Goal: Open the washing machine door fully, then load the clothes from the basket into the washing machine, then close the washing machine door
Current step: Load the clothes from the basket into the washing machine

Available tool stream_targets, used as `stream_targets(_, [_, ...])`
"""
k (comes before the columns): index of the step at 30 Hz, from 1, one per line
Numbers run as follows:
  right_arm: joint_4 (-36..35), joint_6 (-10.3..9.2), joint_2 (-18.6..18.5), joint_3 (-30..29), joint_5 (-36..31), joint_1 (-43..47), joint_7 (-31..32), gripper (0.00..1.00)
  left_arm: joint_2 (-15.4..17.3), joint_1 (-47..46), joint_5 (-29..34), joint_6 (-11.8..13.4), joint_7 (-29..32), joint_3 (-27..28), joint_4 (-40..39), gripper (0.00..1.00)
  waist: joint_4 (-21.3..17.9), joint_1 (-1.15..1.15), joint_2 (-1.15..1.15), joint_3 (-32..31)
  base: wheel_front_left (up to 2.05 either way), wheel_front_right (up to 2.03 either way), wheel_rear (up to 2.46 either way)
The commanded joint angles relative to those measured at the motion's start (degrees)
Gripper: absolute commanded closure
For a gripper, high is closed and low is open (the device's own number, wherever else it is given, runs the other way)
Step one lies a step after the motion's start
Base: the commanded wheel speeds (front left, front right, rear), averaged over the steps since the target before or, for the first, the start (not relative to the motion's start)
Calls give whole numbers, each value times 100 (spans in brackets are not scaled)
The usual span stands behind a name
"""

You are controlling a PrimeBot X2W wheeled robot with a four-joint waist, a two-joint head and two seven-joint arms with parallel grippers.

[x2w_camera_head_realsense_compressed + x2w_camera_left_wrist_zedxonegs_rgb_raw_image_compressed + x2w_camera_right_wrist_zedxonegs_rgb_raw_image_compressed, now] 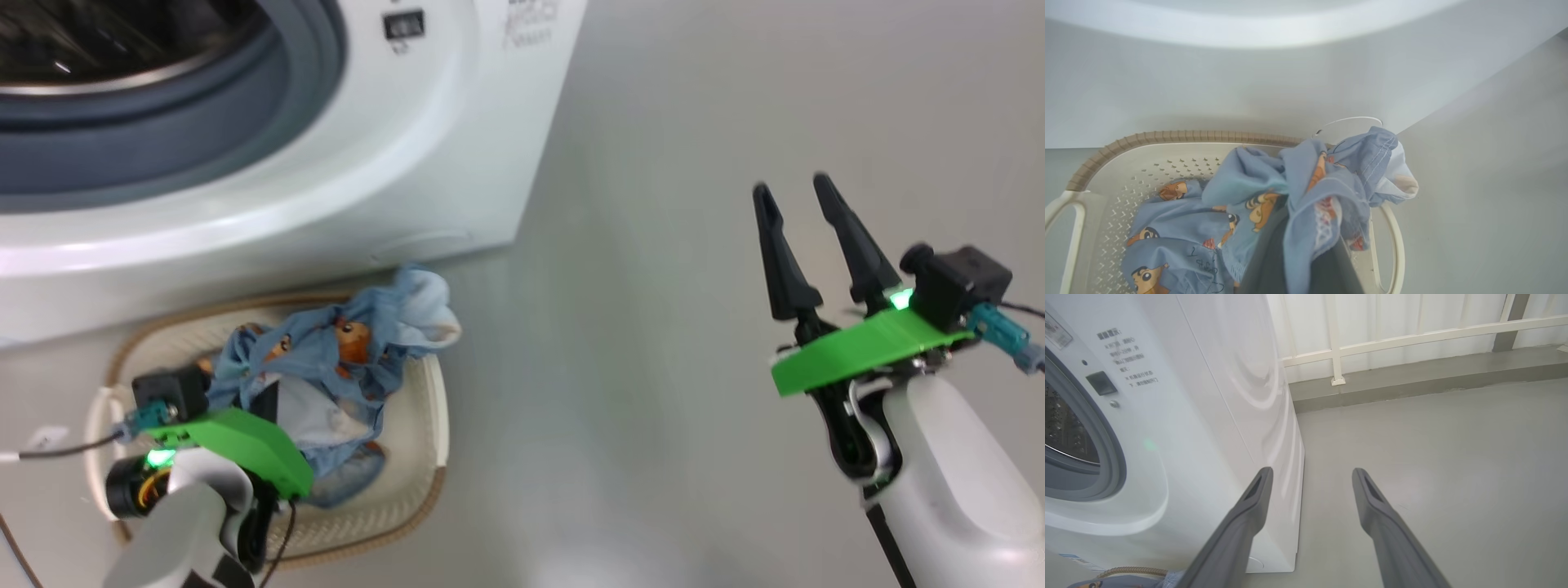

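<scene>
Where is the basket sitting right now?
Head view, lower left: the basket sits on the floor right in front of the washing machine, on the robot's left, with the clothes heaped inside it.

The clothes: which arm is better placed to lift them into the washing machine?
Left, likely. The left fingers are shut on the clothes in the basket, beside the washing machine; the right fingers stand open over bare floor.

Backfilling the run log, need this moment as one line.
stage: loading | left tool: shut on clothes in basket | right tool: open, empty, above floor | washing machine: drum exposed
</scene>
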Motion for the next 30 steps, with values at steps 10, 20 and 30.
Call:
stream_targets(10, [82, 26, -189, 123, 225, 615, -45, 0, 52, 1124, 348, 172, -78, 752, -1548, 100, 613, 0, 0, -1476, 0, 0, 0])
stream_targets(20, [137, 26, -253, 170, 338, 948, -45, 0, -43, 1853, 601, 372, -78, 1140, -2917, 100, 765, 0, 0, -2018, 0, 0, 0])
stream_targets(30, [139, 26, -322, 163, 416, 1172, -45, 0, 77, 2350, 783, 747, 41, 1122, -4407, 100, 852, 0, 0, -2383, 0, 0, 0])
